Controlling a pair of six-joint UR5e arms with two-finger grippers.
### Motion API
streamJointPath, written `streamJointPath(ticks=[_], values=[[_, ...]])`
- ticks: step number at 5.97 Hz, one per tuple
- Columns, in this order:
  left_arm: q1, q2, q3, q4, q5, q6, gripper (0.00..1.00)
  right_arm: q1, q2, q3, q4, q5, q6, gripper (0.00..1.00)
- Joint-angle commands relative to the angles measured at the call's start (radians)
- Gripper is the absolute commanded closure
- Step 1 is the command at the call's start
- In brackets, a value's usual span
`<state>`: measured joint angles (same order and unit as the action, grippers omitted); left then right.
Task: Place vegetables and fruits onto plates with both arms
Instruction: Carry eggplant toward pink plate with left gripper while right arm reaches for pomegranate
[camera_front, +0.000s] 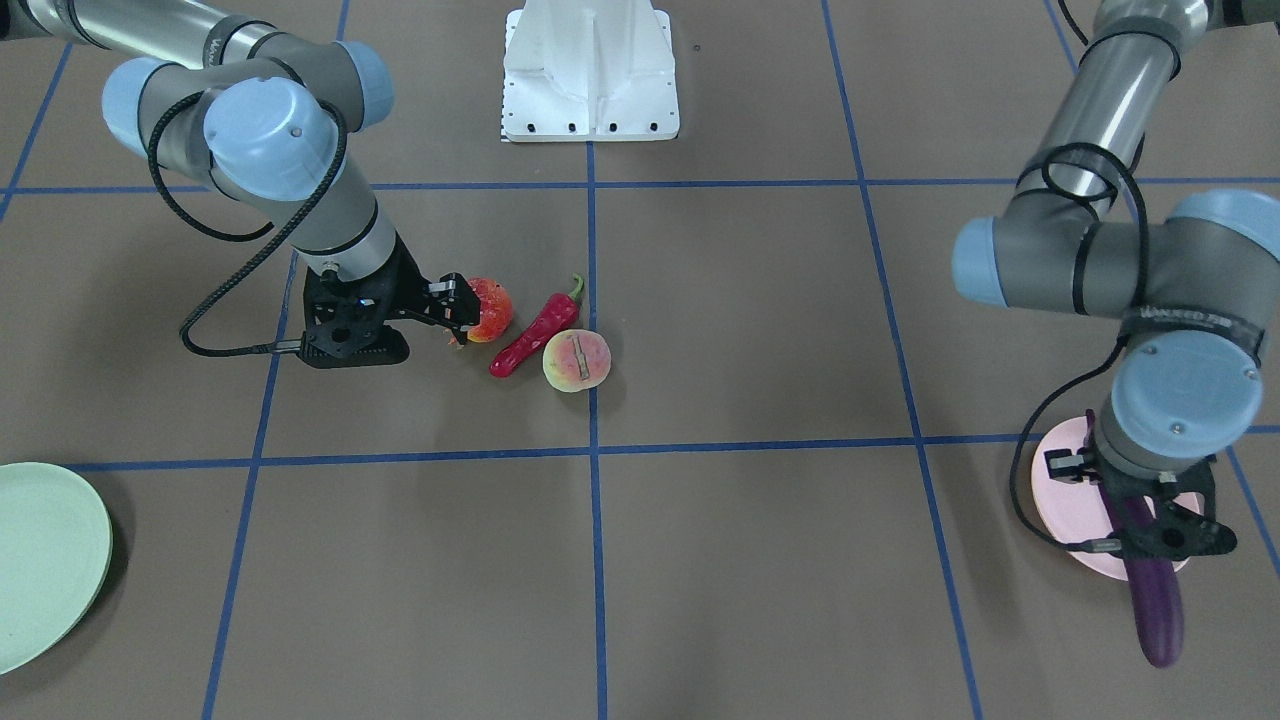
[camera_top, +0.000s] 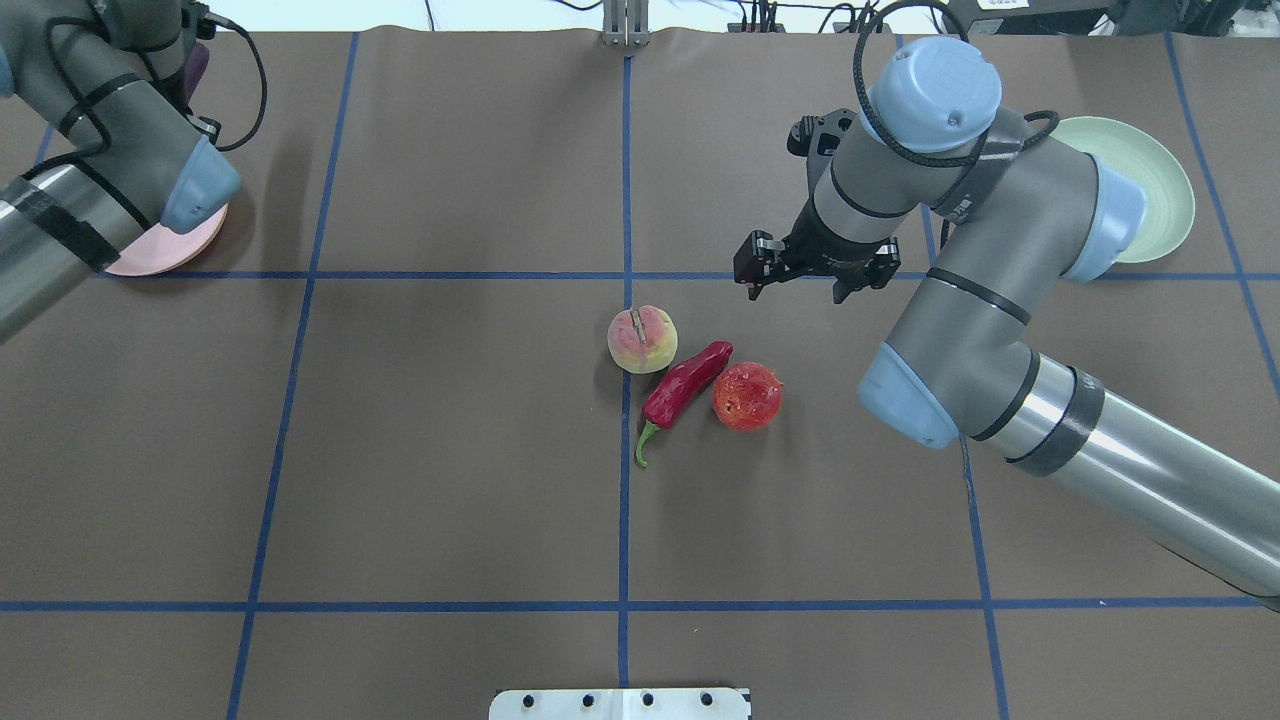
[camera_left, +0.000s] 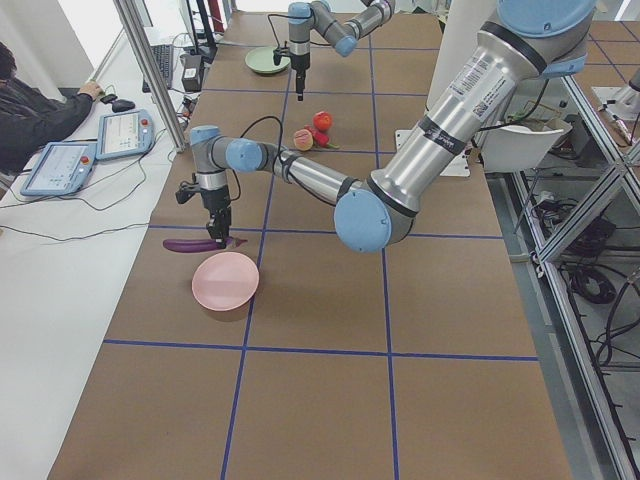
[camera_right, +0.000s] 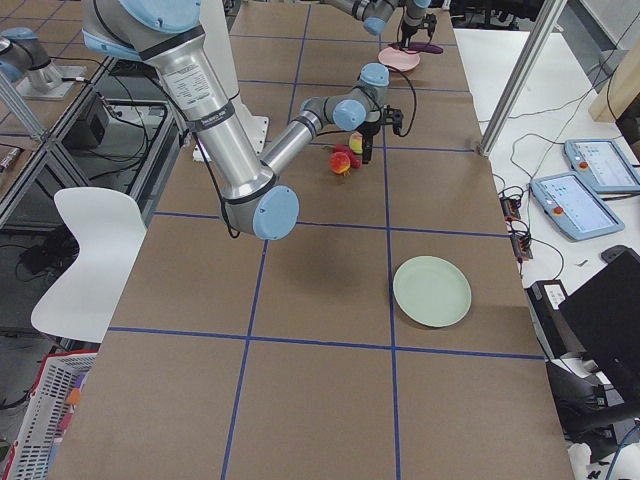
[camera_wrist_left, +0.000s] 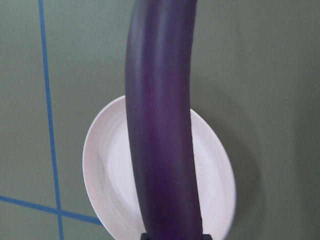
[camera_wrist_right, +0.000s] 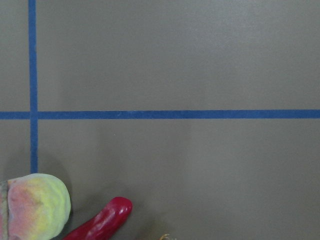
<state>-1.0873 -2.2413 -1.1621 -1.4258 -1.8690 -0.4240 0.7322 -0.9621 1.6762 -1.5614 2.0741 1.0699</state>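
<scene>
My left gripper (camera_front: 1150, 530) is shut on the long purple eggplant (camera_front: 1158, 600) and holds it lengthwise above the pale pink plate (camera_front: 1058, 470). The left wrist view shows the eggplant (camera_wrist_left: 160, 125) hanging over the plate (camera_wrist_left: 105, 165). My right gripper (camera_front: 455, 315) is open and empty. It hovers right beside the red-orange pomegranate (camera_top: 747, 396). The red chili pepper (camera_top: 685, 385) and the yellow-pink peach (camera_top: 642, 340) lie next to the pomegranate, mid-table. The mint green plate (camera_top: 1150, 170) is empty, partly hidden behind my right arm.
The white fixed base (camera_front: 590, 70) stands at the robot's edge of the table. Blue tape lines divide the brown table top into squares. An operator sits at a side desk with tablets (camera_left: 60, 165) in the exterior left view.
</scene>
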Motion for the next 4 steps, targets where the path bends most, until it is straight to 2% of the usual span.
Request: streamJointPath(ticks=[1, 3, 4], values=[[-0.031, 0.002, 0.099, -0.071, 0.004, 0.098, 1.0, -0.031, 0.037, -0.029, 0.0, -0.037, 0.044, 0.0], [-0.029, 0.055, 0.082, -0.077, 0.001, 0.175, 1.0, -0.031, 0.037, -0.027, -0.002, -0.037, 0.044, 0.0], [-0.029, 0.092, 0.04, -0.076, -0.001, 0.169, 1.0, -0.031, 0.037, -0.026, -0.002, -0.037, 0.044, 0.0]])
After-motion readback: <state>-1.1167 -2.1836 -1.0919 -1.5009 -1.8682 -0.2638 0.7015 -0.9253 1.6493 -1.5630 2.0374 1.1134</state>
